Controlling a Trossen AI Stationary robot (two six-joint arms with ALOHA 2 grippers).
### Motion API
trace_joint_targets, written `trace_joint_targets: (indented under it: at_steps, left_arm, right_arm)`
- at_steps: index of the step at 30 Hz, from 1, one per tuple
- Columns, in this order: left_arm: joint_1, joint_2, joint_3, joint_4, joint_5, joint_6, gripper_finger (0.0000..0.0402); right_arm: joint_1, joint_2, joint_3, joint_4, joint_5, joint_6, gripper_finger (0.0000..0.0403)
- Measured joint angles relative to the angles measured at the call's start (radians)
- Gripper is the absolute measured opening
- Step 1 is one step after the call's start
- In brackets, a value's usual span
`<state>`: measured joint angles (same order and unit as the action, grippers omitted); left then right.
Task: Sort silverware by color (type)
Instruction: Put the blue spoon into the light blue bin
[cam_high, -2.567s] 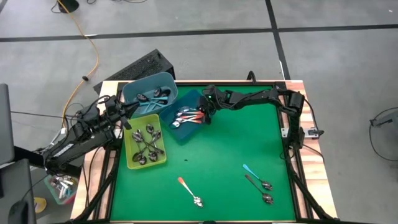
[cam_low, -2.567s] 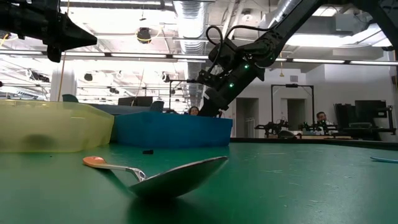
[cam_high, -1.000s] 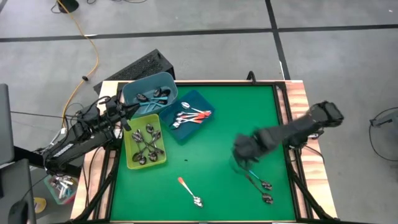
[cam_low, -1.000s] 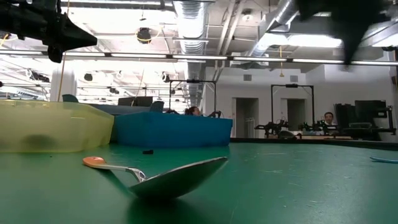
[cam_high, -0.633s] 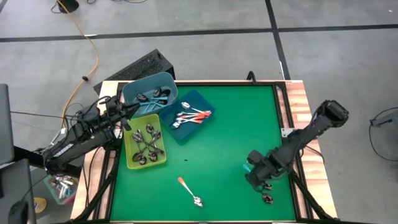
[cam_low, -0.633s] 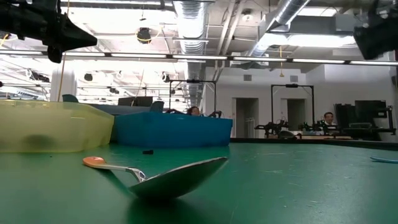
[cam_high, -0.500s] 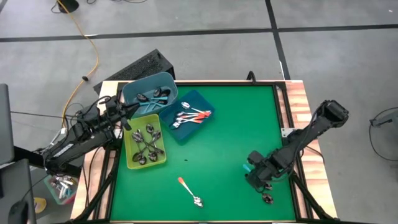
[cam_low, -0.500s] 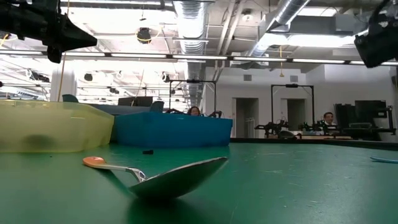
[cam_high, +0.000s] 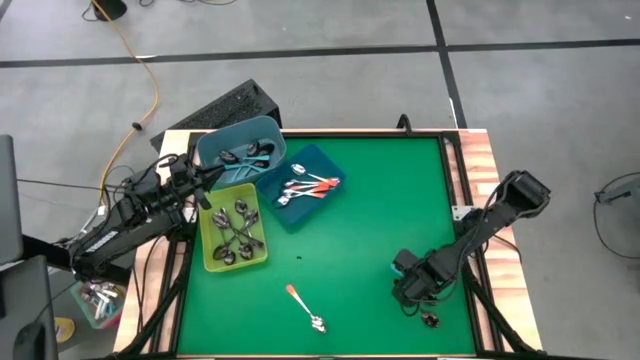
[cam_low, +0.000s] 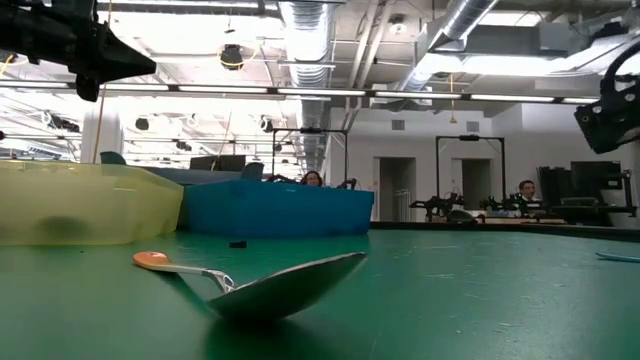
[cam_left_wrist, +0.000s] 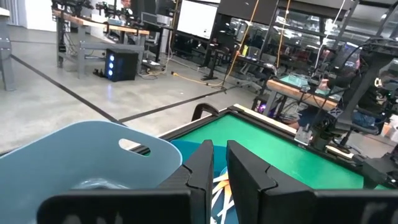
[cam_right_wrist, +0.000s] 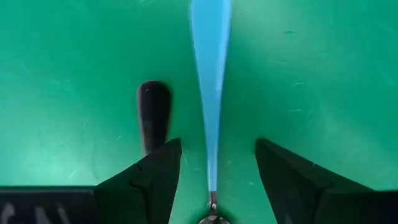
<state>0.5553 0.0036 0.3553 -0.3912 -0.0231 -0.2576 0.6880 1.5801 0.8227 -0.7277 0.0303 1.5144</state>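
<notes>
Green felt covers your table (cam_high: 360, 210), and the yellow bin (cam_high: 210, 262) at its left edge makes a handy landmark. Your right gripper (cam_right_wrist: 211, 163) is low over the felt, far across the table from the yellow bin, near the right edge. Its fingers (cam_right_wrist: 152, 171) stand wide apart with a light-blue spoon handle (cam_right_wrist: 210, 74) lying straight between them on the mat, not clamped. A dark spoon handle (cam_right_wrist: 153, 121) lies just beside the blue one, outside the gap. From overhead the right arm (cam_high: 480, 228) hides most of these spoons; only a metal bowl (cam_high: 431, 320) and the tip of the blue handle peek out beyond the gripper.

An orange-handled spoon (cam_high: 303, 307) lies alone on the felt, below and to the right of the yellow bin; in the low view it sits closest, bowl toward the camera. The yellow bin itself holds dark-handled spoons (cam_high: 238, 232). Touching it on the far side is a teal tub (cam_high: 222, 142) with several spoons in it, and just right of that a blue tray (cam_high: 318, 207) holding orange-handled spoons (cam_high: 310, 186).

Your left gripper (cam_left_wrist: 216, 171) waits above the teal tub, beside the yellow bin, fingers nearly together and holding nothing.
</notes>
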Motion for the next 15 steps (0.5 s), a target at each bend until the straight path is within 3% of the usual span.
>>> trace_joint_targets:
  at_steps: [7,15]
  left_arm:
    - [0.000,0.000,0.000,0.000,0.000,0.000,0.0029]
    - [0.000,0.000,0.000,0.000,0.000,0.000,0.0029]
  right_arm:
    - [-0.006,0.039,0.004,-0.011,-0.058,-0.058,0.0216]
    - [-0.005,0.040,0.003,-0.061,-0.061,-0.049,0.0091]
